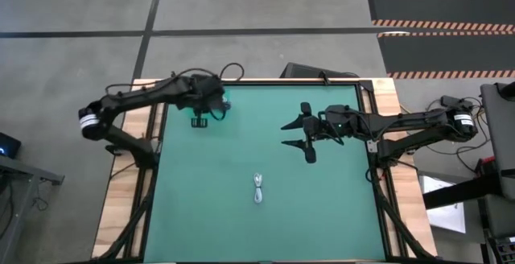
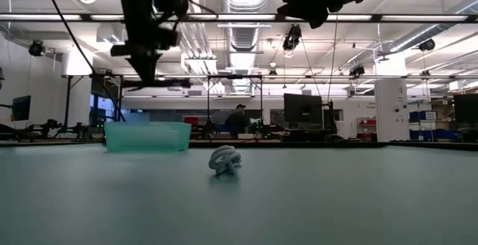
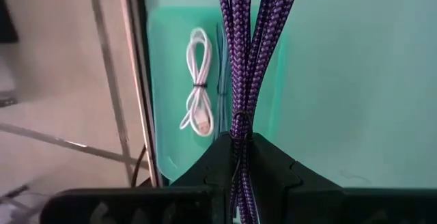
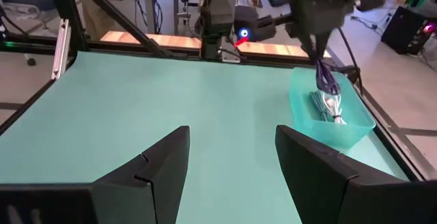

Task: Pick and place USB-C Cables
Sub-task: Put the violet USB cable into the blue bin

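My left gripper (image 1: 213, 103) is over the teal bin (image 4: 331, 118) at the table's far left, shut on a dark purple-black braided USB-C cable bundle (image 3: 249, 53). In the bin lie a white cable bundle (image 3: 198, 94) and a thin grey-teal one (image 3: 220, 74) beside it. Another white cable bundle (image 1: 258, 189) lies on the green table top near the middle front; it also shows in the low view (image 2: 224, 160). My right gripper (image 1: 284, 134) is open and empty above the table's middle right, its fingers pointing toward the left edge. My left gripper pinches the dark braided bundle between its two fingers near the bundle's middle. The fingers point down from above, across the strands. The bundle sticks out on both sides of them (image 4: 322, 77), above the bin.
The bin (image 2: 147, 136) stands against the table's far left corner, next to the wooden border (image 1: 145, 135). Open green table top (image 1: 209, 191) lies around the loose white cable. A person (image 2: 237, 119) stands far behind the table in the room.
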You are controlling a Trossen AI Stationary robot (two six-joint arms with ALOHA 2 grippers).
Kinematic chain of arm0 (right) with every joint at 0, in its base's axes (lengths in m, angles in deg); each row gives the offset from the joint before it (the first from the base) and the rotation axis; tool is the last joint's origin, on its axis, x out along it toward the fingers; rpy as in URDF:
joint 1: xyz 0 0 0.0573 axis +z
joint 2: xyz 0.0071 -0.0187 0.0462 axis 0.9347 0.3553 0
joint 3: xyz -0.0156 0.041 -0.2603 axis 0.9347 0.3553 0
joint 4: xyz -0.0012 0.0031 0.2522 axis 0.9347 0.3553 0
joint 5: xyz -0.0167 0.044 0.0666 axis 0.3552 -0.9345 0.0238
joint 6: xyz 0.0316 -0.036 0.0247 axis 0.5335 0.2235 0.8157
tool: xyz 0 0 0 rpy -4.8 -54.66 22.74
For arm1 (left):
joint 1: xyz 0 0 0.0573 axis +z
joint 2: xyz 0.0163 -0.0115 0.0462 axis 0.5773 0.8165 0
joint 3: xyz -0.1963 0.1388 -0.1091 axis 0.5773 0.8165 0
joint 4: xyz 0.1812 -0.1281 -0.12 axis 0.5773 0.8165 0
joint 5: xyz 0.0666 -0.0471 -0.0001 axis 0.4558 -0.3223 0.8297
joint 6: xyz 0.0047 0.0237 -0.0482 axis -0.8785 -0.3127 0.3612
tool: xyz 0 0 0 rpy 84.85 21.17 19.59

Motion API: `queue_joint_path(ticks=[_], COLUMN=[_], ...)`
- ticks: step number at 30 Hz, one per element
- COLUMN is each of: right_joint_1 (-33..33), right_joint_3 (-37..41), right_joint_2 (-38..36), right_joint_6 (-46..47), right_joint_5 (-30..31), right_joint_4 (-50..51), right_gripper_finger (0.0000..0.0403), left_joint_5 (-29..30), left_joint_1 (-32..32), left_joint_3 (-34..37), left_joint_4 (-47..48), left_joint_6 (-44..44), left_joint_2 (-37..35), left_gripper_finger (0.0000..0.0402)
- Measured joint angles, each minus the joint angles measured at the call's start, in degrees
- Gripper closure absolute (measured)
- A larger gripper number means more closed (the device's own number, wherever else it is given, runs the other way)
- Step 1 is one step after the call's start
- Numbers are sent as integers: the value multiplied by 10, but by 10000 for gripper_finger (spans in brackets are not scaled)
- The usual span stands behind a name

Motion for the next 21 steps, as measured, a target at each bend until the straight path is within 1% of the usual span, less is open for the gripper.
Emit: queue_joint_path(ticks=[3,6,10,18,21], right_joint_1=[0,0,0,0,0], right_joint_3=[0,0,0,0,0], right_joint_2=[0,0,0,0,0], right_joint_6=[-1,-6,-6,-11,-13], right_joint_5=[0,0,0,0,0], right_joint_4=[5,12,16,17,17], right_gripper_finger=[193,193,193,193,193], left_joint_5=[-1,-4,-43,-114,-122], left_joint_1=[35,71,110,161,175], left_joint_3=[-2,-4,-4,-4,-4], left_joint_4=[-1,-1,-5,-25,-36], left_joint_6=[-47,-74,-95,-124,-124], left_joint_2=[31,56,81,91,91], left_gripper_finger=[382,382,382,382,382])
